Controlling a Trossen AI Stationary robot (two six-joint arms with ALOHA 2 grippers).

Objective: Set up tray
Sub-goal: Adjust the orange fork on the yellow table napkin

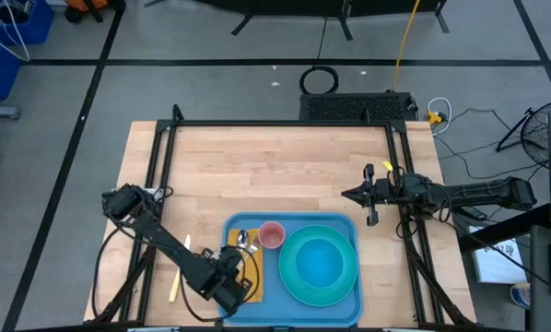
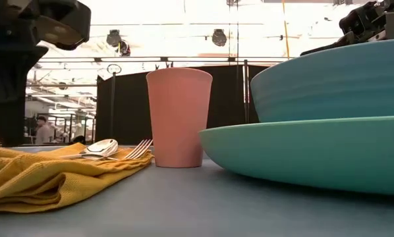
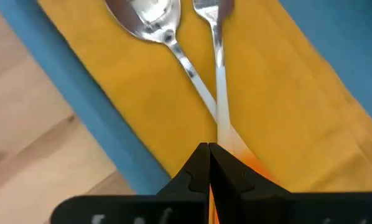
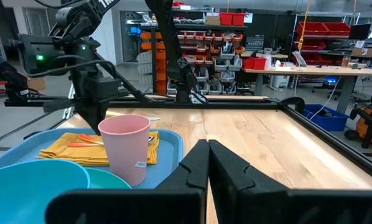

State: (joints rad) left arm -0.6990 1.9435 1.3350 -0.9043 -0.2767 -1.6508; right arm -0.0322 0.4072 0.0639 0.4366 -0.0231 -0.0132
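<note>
The blue tray (image 1: 345,221) lies at the table's near edge. On it are a turquoise plate (image 1: 298,286) with a turquoise bowl (image 1: 318,261) on it, an upright pink cup (image 1: 272,235) and a yellow napkin (image 3: 111,81). A spoon (image 3: 145,15) and a fork (image 3: 218,74) lie crossed on the napkin. My left gripper (image 3: 209,149) is low over the napkin's near part, shut at the fork's orange handle end. My right gripper (image 1: 358,195) is shut and empty above the bare table, beyond the tray's far right corner. My left gripper has its shut fingers on the fork's handle (image 3: 222,134), where the metal shaft meets the orange grip. A strip of orange shows in the slit between the fingers. The fingers come from above and lie along the fork. The fork lies flat on the napkin, tines pointing away.
A thin yellow stick-like thing (image 1: 176,281) lies on the wood left of the tray. A dark frame (image 1: 285,124) runs along the table's edges. Bare wood (image 1: 275,171) stretches over the far half of the table.
</note>
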